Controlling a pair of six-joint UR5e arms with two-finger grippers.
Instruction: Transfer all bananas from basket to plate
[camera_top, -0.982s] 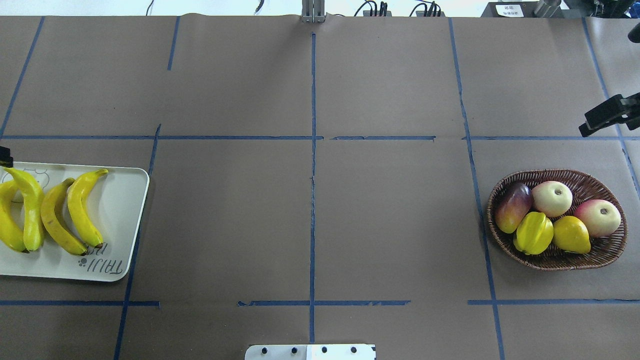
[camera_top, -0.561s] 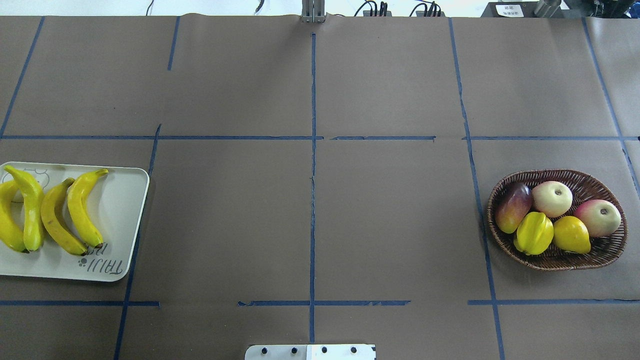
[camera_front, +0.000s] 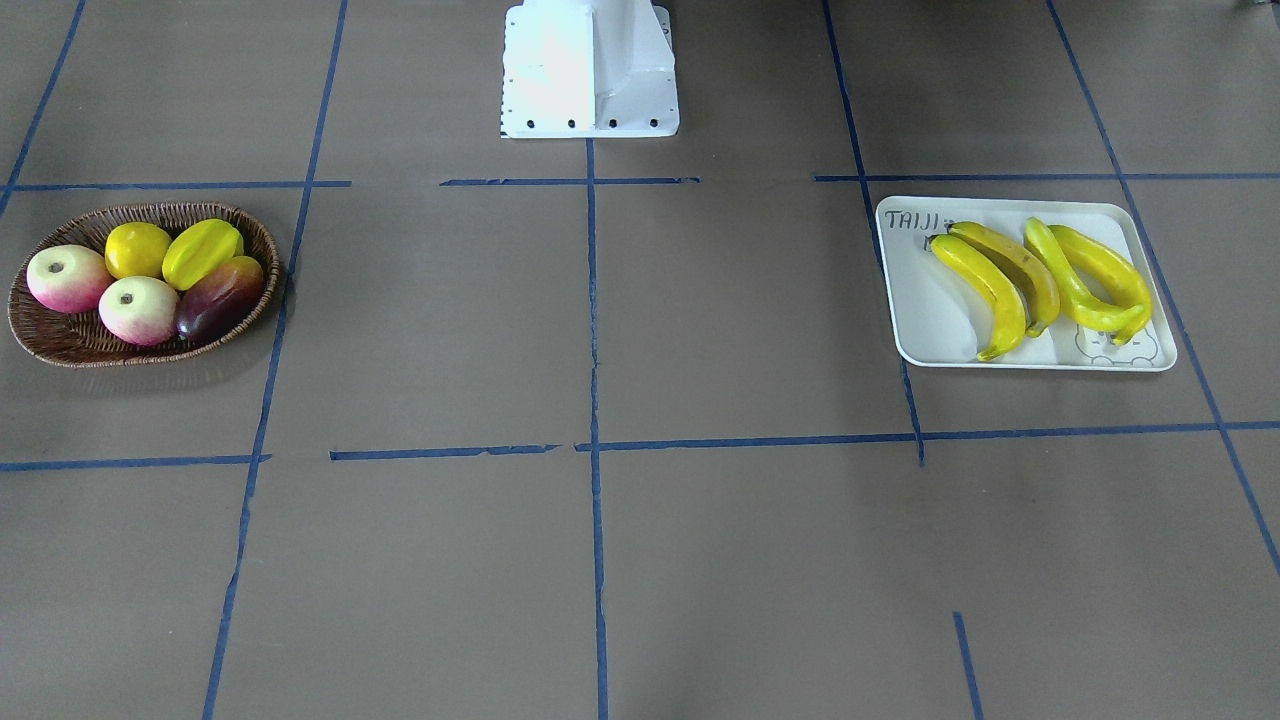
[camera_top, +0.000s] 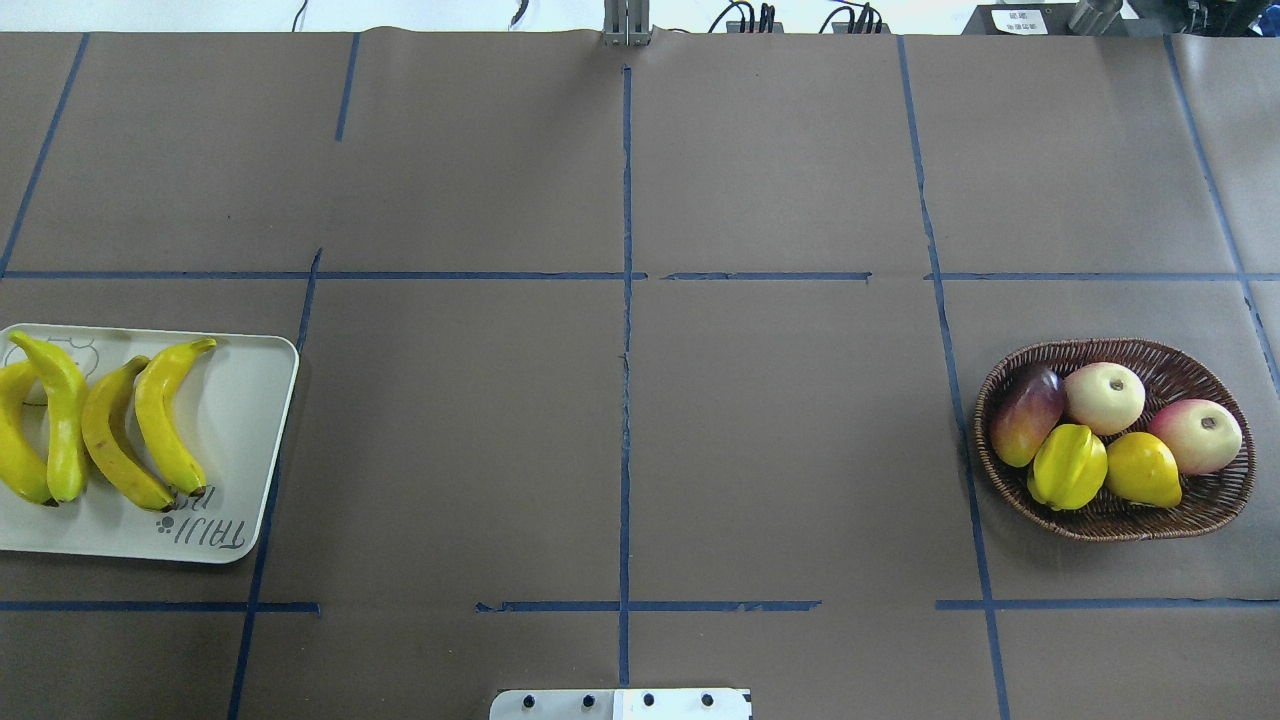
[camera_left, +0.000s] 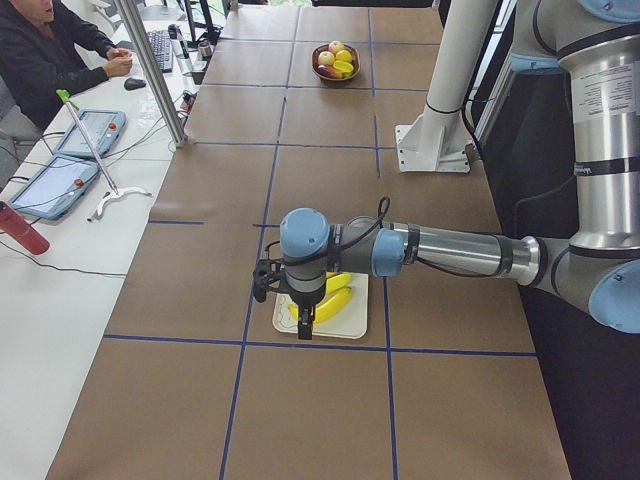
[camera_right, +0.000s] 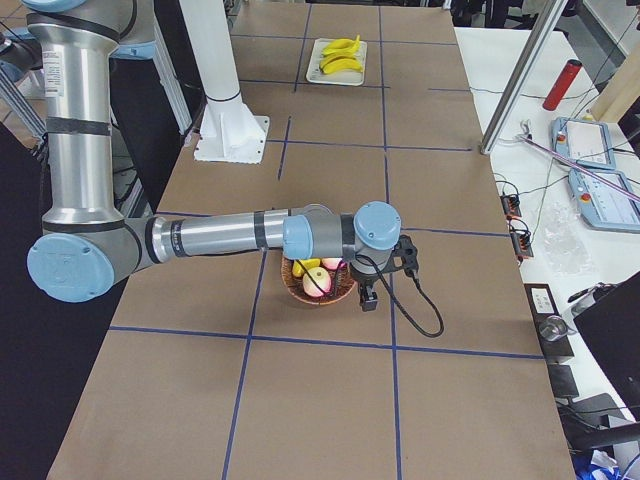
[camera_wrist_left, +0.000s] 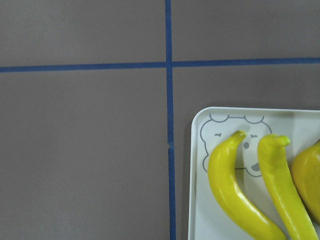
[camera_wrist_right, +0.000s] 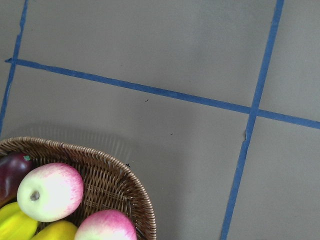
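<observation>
All four bananas (camera_top: 100, 430) lie side by side on the plate (camera_top: 245, 400). The plate sits at the left end of the tabletop (camera_top: 450, 430). The two bananas farthest left touch each other, and their tips reach over the bear-face print in the far left corner of the plate.

The basket (camera_top: 1110, 522) stands at the right end of the tabletop, well apart from the plate. It holds two pink-white apples (camera_top: 1104, 396), a dark red mango (camera_top: 1025, 414), a starfruit (camera_top: 1068, 465) and a yellow round fruit (camera_top: 1142, 470).

The left gripper (camera_left: 302, 328) points downward close to the plate's bear corner. The right gripper (camera_right: 368, 300) points downward just beside the basket, on the side away from the robot's base. Both grippers show only in the side views, so I cannot tell whether they are open or closed.
</observation>
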